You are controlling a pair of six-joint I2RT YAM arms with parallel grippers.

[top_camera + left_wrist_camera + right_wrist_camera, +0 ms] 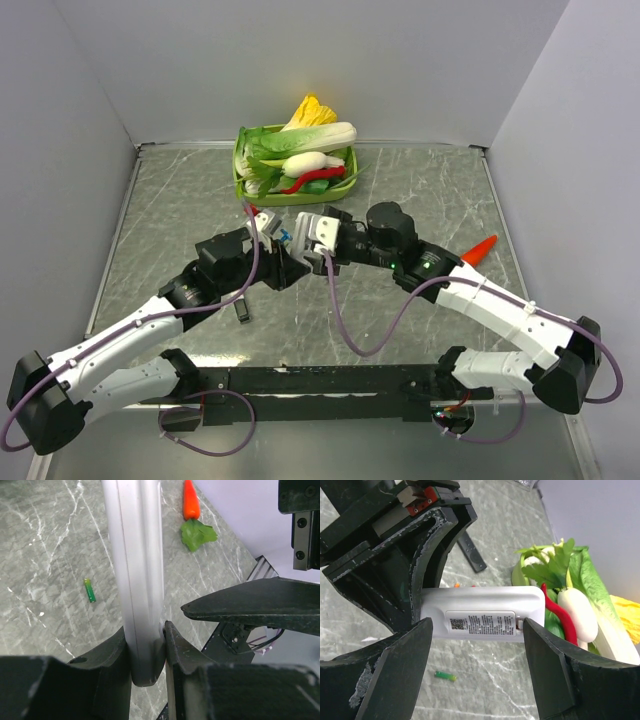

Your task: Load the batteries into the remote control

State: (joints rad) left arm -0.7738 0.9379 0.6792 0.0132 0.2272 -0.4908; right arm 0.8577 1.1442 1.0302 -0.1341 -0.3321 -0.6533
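Jaws of my left gripper (146, 647) were clamped on one end of the silver remote (135, 555), holding it up off the marble table (40, 540). My right gripper (477, 630) stood with its fingers wide apart, one on either side of that remote's labelled face, gripping nothing. One green battery (445, 676) lay loose on the table below the remote, well apart from it. Beyond the remote a black remote (471, 554) lay flat. Near the remote's free end sat the green basket (240, 188) of vegetables, and a carrot (190, 500) lay farther off.
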